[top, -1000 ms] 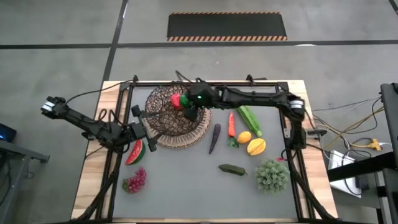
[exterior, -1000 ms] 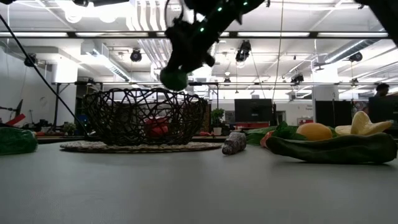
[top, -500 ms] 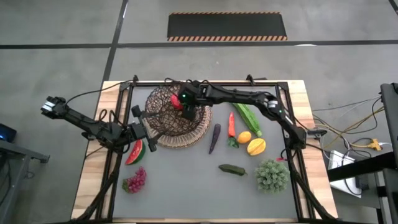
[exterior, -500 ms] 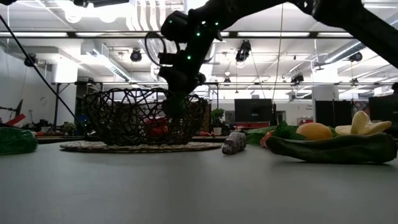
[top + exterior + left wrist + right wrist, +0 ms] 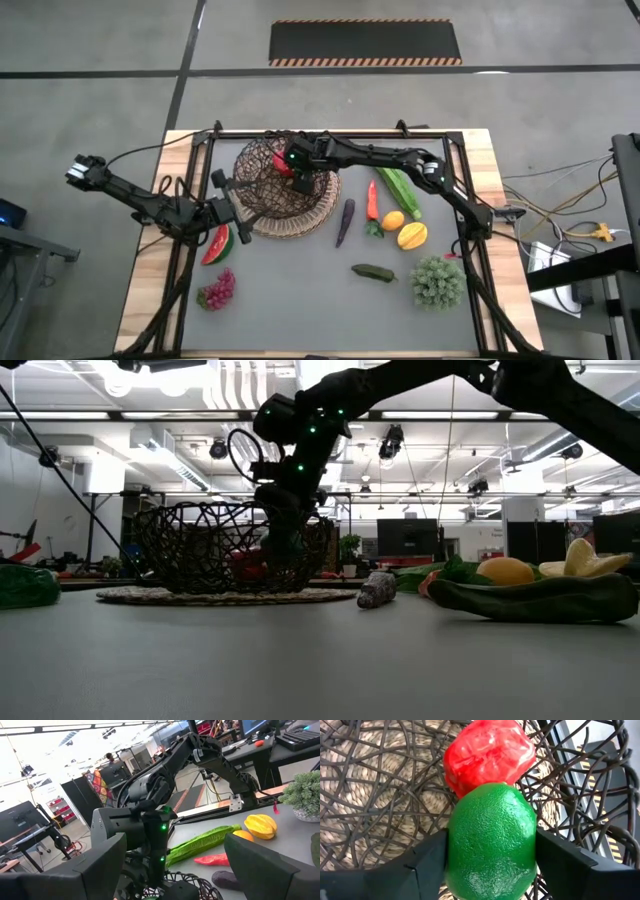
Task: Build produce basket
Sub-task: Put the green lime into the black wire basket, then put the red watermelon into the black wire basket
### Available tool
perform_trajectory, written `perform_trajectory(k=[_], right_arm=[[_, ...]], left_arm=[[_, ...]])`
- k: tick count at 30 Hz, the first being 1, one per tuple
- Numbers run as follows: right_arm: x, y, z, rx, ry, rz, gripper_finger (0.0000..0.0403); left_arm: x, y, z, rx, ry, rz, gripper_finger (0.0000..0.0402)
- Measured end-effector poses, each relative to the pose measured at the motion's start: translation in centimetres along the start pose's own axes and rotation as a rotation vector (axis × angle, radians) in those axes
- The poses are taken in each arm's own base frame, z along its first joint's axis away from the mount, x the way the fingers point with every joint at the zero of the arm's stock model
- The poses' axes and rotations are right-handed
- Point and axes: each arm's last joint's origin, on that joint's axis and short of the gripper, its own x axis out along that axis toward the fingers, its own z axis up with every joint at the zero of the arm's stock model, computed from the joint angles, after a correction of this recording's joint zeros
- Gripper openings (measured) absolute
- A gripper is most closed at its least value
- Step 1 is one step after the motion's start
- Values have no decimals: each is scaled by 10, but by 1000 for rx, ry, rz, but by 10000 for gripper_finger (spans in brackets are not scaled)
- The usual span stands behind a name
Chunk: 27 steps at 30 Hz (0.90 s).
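Observation:
The basket (image 5: 262, 195) of dark wire on a tan woven disc stands at the table's far left of centre. My right gripper (image 5: 293, 166) reaches down into it, opening around a green pepper (image 5: 492, 840). A red pepper (image 5: 487, 752) lies on the basket's floor right beyond the green one. In the low view the right gripper (image 5: 281, 545) shows behind the basket's wall (image 5: 190, 550). My left gripper (image 5: 228, 208) waits open and level just left of the basket, with nothing between its fingers. My right gripper is letting go of the green pepper between its two fingers. The fingers slant down into the basket from the table's right side. The pepper's far end touches the red pepper. Whether it rests on the basket's floor I cannot tell.
Left of the basket lie a watermelon slice (image 5: 217, 244) and red grapes (image 5: 217, 290). To its right are an eggplant (image 5: 345, 222), a carrot (image 5: 372, 200), long green stalks (image 5: 402, 192), an orange (image 5: 393, 221), a yellow fruit (image 5: 412, 236), a cucumber (image 5: 373, 272) and a leafy bunch (image 5: 437, 281).
My right gripper has gone down from above the basket's rim into the basket with the green pepper, shifting toward the table's left and tipping farther downward. The pepper now sits low inside, against the red pepper.

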Motion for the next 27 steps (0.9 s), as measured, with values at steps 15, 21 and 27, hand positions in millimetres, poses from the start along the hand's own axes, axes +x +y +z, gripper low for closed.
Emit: perform_trajectory(k=[15, 21, 27], right_arm=[[-5, -4, 1, 25, -7, -3, 323], [-36, -7, 8, 32, -38, -2, 308], [-85, 5, 6, 23, -10, 29, 291]], left_arm=[[0, 0, 0, 5, 0, 1, 317], [1, 0, 1, -7, -7, 3, 317], [2, -3, 0, -34, -3, 0, 317]])
